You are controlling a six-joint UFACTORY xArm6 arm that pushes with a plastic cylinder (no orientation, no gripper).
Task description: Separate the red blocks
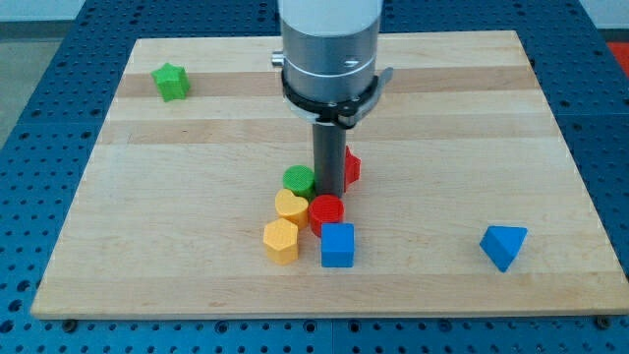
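While my rod stands upright over the middle of the wooden board (pixel 432 108), my tip (pixel 328 193) comes down in the small gap between the two red blocks, and since I end in a bare rod with nothing that opens or closes, I have hold of nothing at all. The red cylinder (pixel 326 211) lies just below my tip toward the view's bottom, seemingly touching it or very nearly so. The other red block (pixel 351 167) sits just to the view's right of the rod and is partly hidden behind it, so I cannot tell its shape. A green cylinder (pixel 298 180) sits just to the view's left of the rod, close beside my tip. Below it, a yellow heart-like block (pixel 291 207) presses against the red cylinder's left side, and a yellow hexagonal block (pixel 280 241) lies just beneath that one. A blue cube (pixel 337 245) sits directly below the red cylinder, touching or almost touching it. Well apart from this cluster, a blue triangular block (pixel 503 245) lies toward the view's lower right, and a green star-shaped block (pixel 171 82) rests near the board's upper left corner.
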